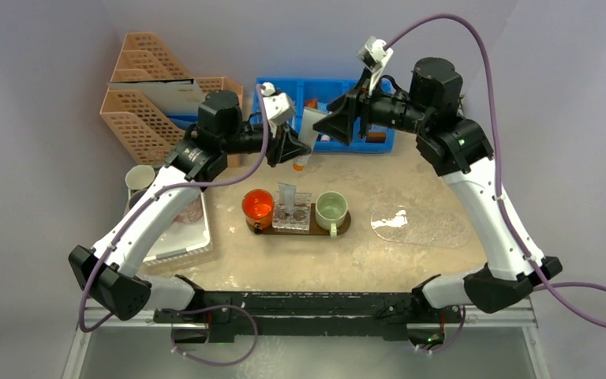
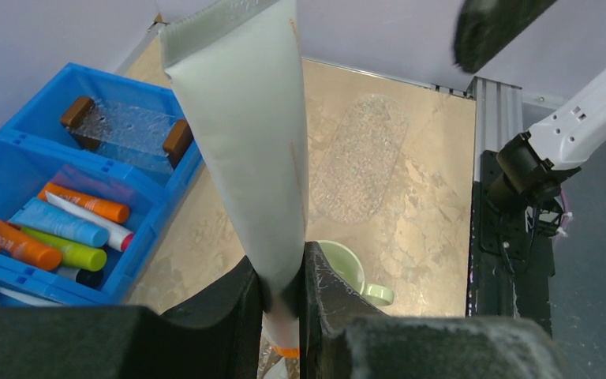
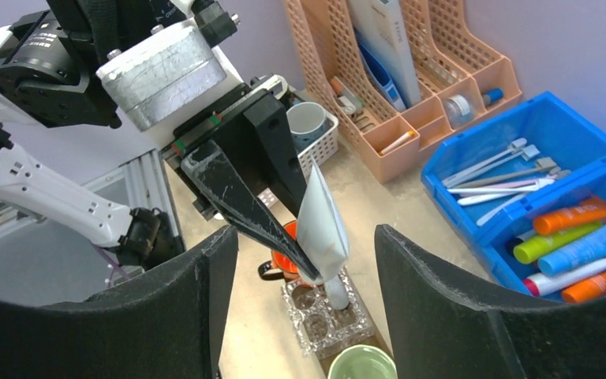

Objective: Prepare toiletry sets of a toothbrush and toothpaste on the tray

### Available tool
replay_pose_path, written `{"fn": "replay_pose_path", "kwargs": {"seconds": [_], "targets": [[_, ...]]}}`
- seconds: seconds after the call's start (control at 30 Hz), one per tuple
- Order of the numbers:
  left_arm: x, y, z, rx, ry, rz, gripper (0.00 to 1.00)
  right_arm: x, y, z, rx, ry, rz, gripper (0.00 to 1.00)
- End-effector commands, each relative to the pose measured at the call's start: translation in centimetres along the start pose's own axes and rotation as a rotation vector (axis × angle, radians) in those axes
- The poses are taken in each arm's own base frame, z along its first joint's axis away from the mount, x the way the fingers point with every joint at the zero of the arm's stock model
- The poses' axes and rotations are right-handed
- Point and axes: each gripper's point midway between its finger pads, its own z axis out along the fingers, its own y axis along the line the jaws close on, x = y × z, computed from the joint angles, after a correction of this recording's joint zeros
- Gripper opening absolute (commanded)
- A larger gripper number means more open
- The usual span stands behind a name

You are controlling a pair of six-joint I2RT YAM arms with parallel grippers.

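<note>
My left gripper (image 1: 296,148) is shut on a pale white-grey tube (image 1: 306,134) with an orange cap, held in the air behind the dark brown tray (image 1: 346,225). In the left wrist view the tube (image 2: 245,134) rises from between my fingers (image 2: 282,300). A second pale tube (image 1: 286,193) stands in a clear holder (image 1: 293,215) on the tray, between an orange cup (image 1: 258,205) and a green cup (image 1: 331,209). My right gripper (image 1: 335,122) is open and empty over the blue bin (image 1: 323,87). White toothbrushes (image 3: 497,167) lie in that bin.
Orange, green and blue tubes (image 3: 576,241) fill the bin's middle compartment. Peach file organisers (image 1: 146,103) stand at the back left. A white basket tray (image 1: 193,237) and a cup (image 1: 140,178) sit on the left. A clear oblong mat (image 1: 418,225) lies on the right.
</note>
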Motion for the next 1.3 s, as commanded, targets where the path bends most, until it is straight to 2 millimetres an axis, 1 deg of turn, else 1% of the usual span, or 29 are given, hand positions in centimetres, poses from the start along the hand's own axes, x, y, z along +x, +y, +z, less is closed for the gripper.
{"fn": "replay_pose_path", "kwargs": {"seconds": [0.0, 0.07, 0.13, 0.3, 0.33, 0.4, 0.57, 0.67, 0.8, 0.83, 0.97, 1.1, 1.2, 1.27], "targets": [[-2.6, -0.9, 0.1, 0.029, -0.059, 0.103, 0.00, -0.9, 1.5, 0.0, -0.092, -0.006, -0.008, 0.65], [-2.6, -1.0, 0.1, 0.029, -0.059, 0.108, 0.00, -0.6, 1.6, 0.2, -0.110, 0.012, 0.004, 0.62], [-2.7, -1.2, 0.1, 0.031, -0.061, 0.111, 0.00, -0.3, 1.6, 0.3, -0.114, 0.026, 0.013, 0.55], [-2.8, -1.5, 0.1, 0.038, -0.072, 0.117, 0.00, 0.4, 1.8, 0.2, -0.126, 0.049, 0.015, 0.45], [-3.0, -1.6, 0.0, 0.038, -0.079, 0.121, 0.00, 0.5, 1.8, 0.2, -0.127, 0.051, 0.012, 0.41], [-2.9, -1.6, 0.0, 0.037, -0.082, 0.121, 0.00, 0.6, 1.7, 0.1, -0.121, 0.053, 0.009, 0.28], [-2.3, -1.5, 0.0, 0.029, -0.070, 0.114, 0.00, 0.4, 1.9, -0.1, -0.123, 0.040, -0.013, 0.00], [-2.0, -1.3, -0.3, 0.008, -0.066, 0.113, 0.08, 0.5, 1.8, -0.2, -0.123, 0.034, -0.030, 0.00], [-1.7, -0.8, -0.8, -0.048, -0.062, 0.115, 0.25, 0.8, 1.7, 0.0, -0.128, 0.026, -0.046, 0.00], [-1.5, -0.6, -1.0, -0.072, -0.059, 0.114, 0.27, 0.8, 1.7, 0.0, -0.128, 0.024, -0.052, 0.00], [-1.1, 0.3, -2.0, -0.160, -0.050, 0.111, 0.36, 1.1, 1.3, 0.1, -0.112, 0.012, -0.065, 0.00], [-0.1, 1.2, -3.2, -0.250, -0.041, 0.092, 0.43, 1.9, 0.4, 0.2, -0.068, 0.022, -0.076, 0.00], [0.6, 2.1, -4.6, -0.345, -0.045, 0.072, 0.47, 2.7, -0.5, 0.3, -0.031, 0.038, -0.071, 0.00], [1.0, 2.7, -5.9, -0.419, -0.060, 0.054, 0.50, 3.5, -1.0, 0.5, -0.022, 0.051, -0.097, 0.00]]}}
